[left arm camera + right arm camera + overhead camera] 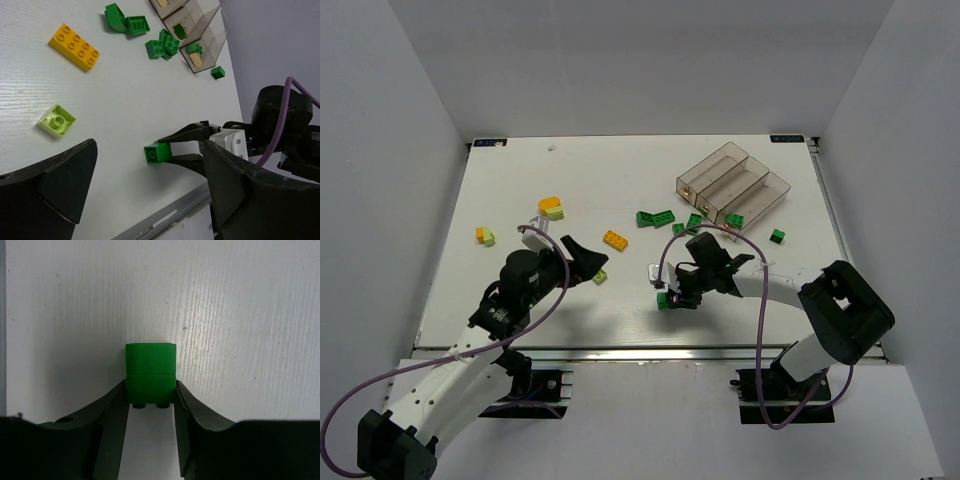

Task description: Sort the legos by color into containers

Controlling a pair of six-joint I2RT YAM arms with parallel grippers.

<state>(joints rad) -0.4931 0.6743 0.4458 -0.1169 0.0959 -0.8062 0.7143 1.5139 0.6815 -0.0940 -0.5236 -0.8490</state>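
- The counter (520, 190) carries the three joined clear bins (735, 185).
- The left tool (560, 250), far left of the bins, gapes wide and empty.
- The right tool (672, 297), in front of the bins, clamps a dark green brick (150, 365). It should lift straight up, then release low over the nearest bin, which seems to hold green.

Top external: set high above and behind the arm bases, facing steeply down over the whole table (620, 180), far from the dark green brick (665, 299). Left wrist: low and slanted, looking across from left of that dark green brick (156, 153), fairly near it, the containers (220, 30) beyond it at top. Right wrist: pressed close behind the dark green brick (150, 372), facing down onto bare table just past it. Common to all three: the brick. Common to top external and left wrist: the containers (735, 185) and loose green bricks (655, 217) beside them.
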